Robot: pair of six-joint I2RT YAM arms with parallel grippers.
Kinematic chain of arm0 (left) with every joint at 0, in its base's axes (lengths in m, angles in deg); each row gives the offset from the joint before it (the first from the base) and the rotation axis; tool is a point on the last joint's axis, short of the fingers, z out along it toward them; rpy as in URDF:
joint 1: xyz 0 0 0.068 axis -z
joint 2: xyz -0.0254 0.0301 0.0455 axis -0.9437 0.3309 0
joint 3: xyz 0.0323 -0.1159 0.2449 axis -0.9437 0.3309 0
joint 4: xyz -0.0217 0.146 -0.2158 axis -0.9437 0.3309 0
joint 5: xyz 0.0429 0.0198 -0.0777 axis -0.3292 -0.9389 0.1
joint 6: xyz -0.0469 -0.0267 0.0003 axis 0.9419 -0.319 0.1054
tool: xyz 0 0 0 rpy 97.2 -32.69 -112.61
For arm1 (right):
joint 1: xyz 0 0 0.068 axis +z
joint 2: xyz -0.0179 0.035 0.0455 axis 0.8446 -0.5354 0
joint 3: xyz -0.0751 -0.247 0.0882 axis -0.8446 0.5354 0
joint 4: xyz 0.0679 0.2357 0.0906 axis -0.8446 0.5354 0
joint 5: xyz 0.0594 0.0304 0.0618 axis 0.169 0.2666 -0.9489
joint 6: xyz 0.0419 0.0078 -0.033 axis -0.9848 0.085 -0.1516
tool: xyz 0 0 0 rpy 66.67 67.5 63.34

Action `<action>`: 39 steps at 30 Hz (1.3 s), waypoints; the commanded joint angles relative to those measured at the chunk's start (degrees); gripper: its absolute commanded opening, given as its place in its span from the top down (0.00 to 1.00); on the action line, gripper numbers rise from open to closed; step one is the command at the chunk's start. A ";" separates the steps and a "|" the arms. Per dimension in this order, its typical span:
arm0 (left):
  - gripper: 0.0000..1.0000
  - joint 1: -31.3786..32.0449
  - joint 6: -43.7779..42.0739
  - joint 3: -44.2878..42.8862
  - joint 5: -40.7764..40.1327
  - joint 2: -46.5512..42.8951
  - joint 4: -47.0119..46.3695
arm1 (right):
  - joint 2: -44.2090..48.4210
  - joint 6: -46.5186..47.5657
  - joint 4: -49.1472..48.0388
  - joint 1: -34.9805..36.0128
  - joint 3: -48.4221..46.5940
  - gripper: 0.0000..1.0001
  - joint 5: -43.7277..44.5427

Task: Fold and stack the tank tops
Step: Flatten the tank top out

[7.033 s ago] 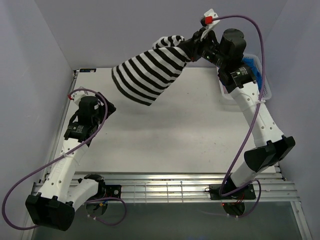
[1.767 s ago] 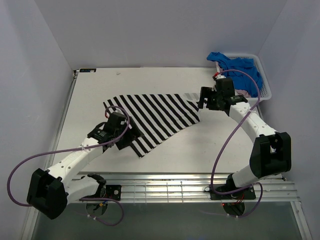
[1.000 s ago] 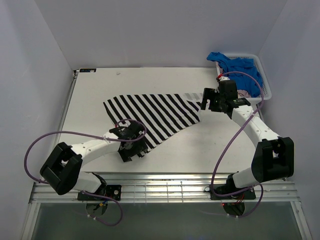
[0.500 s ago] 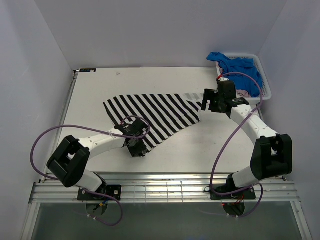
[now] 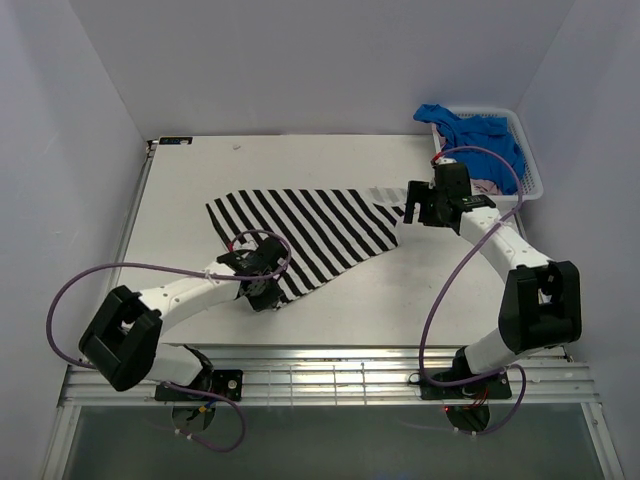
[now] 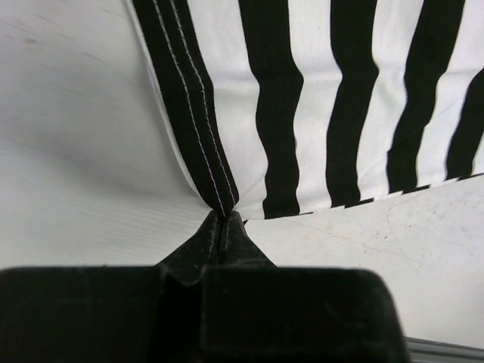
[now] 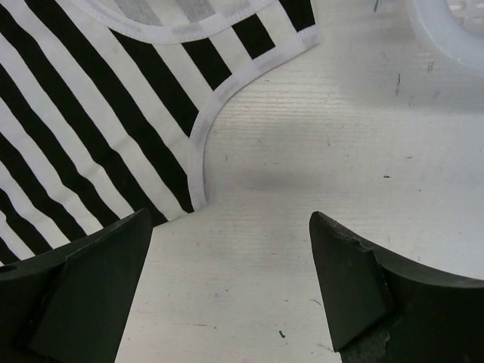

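Note:
The black-and-white striped tank top (image 5: 305,228) lies spread flat on the table, hem toward the near left, straps toward the right. My left gripper (image 5: 262,293) is at its near hem corner. In the left wrist view the jaws are pressed together on the black stitched hem (image 6: 221,198), which is bunched up into them. My right gripper (image 5: 408,212) hovers open just past the strap end. Bare table shows between its fingers (image 7: 363,283), with the white-bound armhole edge (image 7: 198,151) ahead of them. A blue tank top (image 5: 472,127) is heaped in the basket, with a bit of pink cloth (image 5: 488,186) under it.
The white lattice basket (image 5: 532,172) stands at the table's far right corner, close behind my right arm; its rim (image 7: 446,30) shows in the right wrist view. The metal rail (image 5: 330,375) runs along the near edge.
My left gripper has closed on the striped top's hem corner and pinched the cloth up. The right gripper has opened and moved down.

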 commanded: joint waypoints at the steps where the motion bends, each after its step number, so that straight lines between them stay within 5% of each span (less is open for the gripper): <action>1: 1.00 -4.04 0.80 0.75 -7.07 -4.40 5.97 | -1.04 1.74 -0.61 -0.08 -0.21 0.10 -1.47; 13: 1.00 -13.99 -8.08 -0.56 -7.86 -6.95 5.54 | -5.61 4.12 -0.34 3.08 0.22 0.10 -3.41; 26: 1.00 -15.31 -9.57 -0.39 -5.84 -5.72 2.81 | -8.68 1.75 -1.22 12.75 2.69 0.08 -7.45; 36: 1.00 -15.49 -9.66 0.40 -5.50 -7.65 2.99 | -10.36 -5.46 -0.69 16.79 4.62 0.00 1.42; 39: 1.00 -15.49 -9.31 0.49 -5.49 -7.83 2.81 | -10.36 -6.69 -1.57 17.06 5.76 0.11 1.43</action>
